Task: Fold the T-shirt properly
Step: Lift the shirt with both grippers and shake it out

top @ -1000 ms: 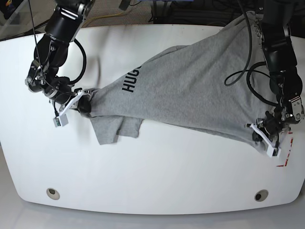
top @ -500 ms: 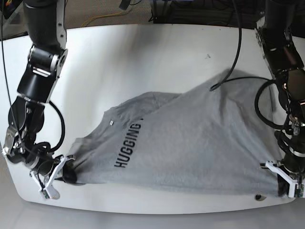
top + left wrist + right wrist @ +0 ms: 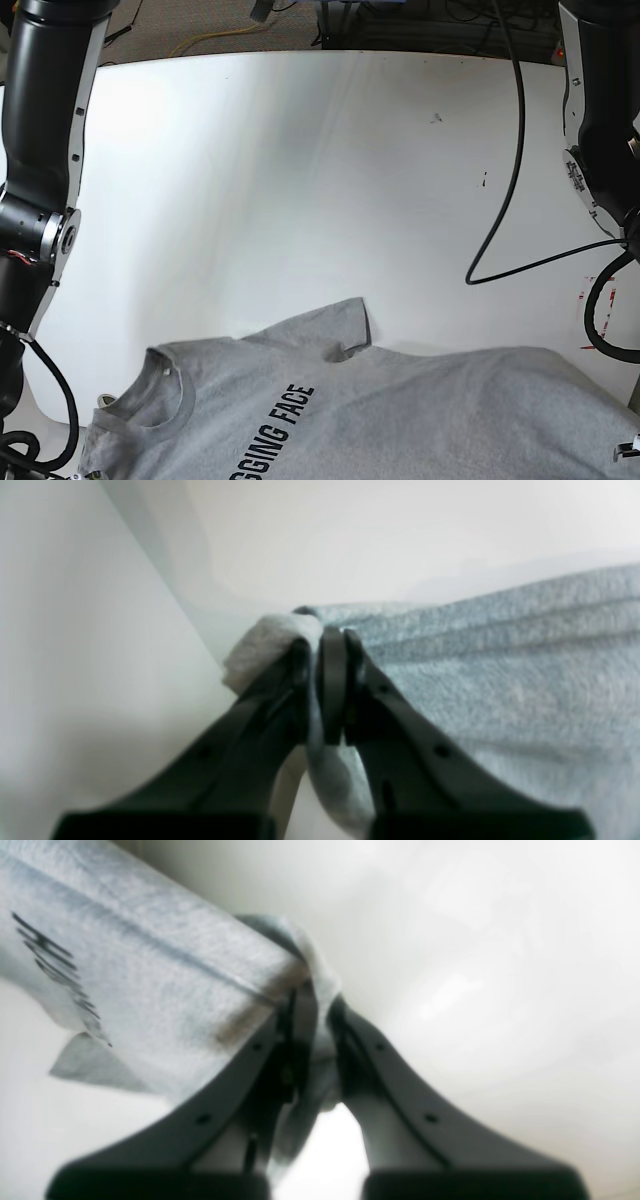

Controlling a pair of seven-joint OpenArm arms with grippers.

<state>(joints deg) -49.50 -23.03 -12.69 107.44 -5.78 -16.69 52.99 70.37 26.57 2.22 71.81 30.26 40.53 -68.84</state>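
Gripping shirt (image 3: 400, 410) edges, both grippers clamped.
Left gripper (image 3: 320, 645) and right gripper (image 3: 320, 1000) pinch cloth; bench (image 3: 300, 180) bare above.

T-shirt (image 3: 420, 410): soft knitted cloth, heather grey, matt and faintly fuzzy; lettering printed flat and black; collar band ribbed. Bunched thick and rumpled where pinched in left hand (image 3: 320, 645) and right hand (image 3: 320, 1000). Fingers (image 3: 410, 740) of both hands: dark moulded plastic, matt to slightly satin, smooth, small round holes along the faces. Desk (image 3: 300, 180): smooth white top, hard, with a soft sheen and a few small dark specks. Cable (image 3: 520, 200): black, smooth, rubbery sheath. Arm casing (image 3: 40, 90): smooth dark shell, semi-gloss.
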